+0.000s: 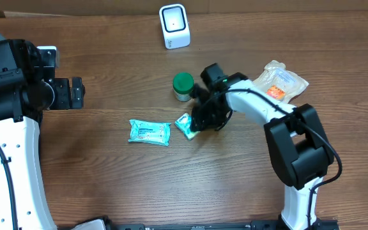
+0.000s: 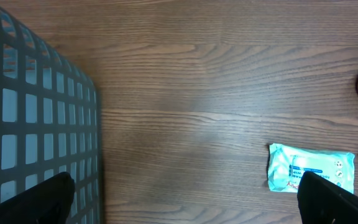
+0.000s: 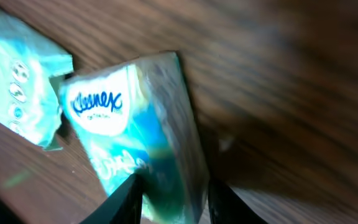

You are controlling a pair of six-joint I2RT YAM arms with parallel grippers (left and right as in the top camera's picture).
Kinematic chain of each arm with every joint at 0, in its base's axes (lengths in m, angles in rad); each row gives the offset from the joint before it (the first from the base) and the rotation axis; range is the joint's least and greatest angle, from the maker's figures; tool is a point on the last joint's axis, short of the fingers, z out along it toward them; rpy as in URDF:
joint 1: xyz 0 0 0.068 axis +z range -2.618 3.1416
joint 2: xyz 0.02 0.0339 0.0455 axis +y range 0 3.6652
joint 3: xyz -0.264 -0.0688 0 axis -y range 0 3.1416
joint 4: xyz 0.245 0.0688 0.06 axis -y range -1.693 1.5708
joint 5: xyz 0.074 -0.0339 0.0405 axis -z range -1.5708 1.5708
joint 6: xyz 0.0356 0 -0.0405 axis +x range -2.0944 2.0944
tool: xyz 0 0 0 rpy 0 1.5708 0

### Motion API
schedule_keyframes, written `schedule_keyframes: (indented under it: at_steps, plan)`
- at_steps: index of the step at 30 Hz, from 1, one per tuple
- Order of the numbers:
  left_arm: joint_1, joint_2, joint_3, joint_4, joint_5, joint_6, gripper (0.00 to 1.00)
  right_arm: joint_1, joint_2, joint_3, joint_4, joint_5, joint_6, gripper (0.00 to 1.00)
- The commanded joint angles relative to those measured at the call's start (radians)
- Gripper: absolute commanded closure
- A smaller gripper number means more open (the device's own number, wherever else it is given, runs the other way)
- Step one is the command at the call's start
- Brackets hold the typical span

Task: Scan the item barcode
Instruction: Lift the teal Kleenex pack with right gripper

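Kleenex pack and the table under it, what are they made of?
Kleenex pack: looks like thin, glossy plastic film; it glints and crinkles at the sealed end. Table: brown wood grain with a dull sheen, maybe real wood, maybe printed laminate.

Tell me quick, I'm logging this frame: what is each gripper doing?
Left gripper: open, holding nothing.
Right gripper: closing on the Kleenex pack.
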Motion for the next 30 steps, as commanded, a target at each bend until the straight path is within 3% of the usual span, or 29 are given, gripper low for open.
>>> schedule_keyframes:
  at_steps: [1,5,6,11,17,26,30]
  plan:
    - [0.005,-0.011,0.023,0.0,-0.003,0.015,0.0,0.026,-0.016,-0.06,0.046,0.035,0.005,0.74]
    - [0.005,-0.011,0.023,0.0,-0.003,0.015,0.0,0.027,-0.017,-0.074,0.056,0.035,0.043,0.95]
    - [0.005,-0.011,0.023,0.0,-0.003,0.015,0.0,0.026,-0.018,-0.071,0.054,0.034,0.059,0.96]
    - [0.005,-0.011,0.023,0.0,-0.003,0.015,0.0,0.009,-0.052,-0.031,0.001,-0.118,0.061,0.96]
    - [0.005,-0.011,0.023,0.0,-0.003,0.015,0.01,-0.036,-0.207,-0.016,0.005,-0.511,0.057,0.96]
    - [0.005,-0.011,0.023,0.0,-0.003,0.015,0.0,-0.231,-0.3,-0.017,0.011,-1.014,0.058,0.96]
    - [0.005,-0.011,0.023,0.0,-0.003,0.015,0.0,-0.298,-0.3,-0.017,0.011,-1.133,0.123,0.96]
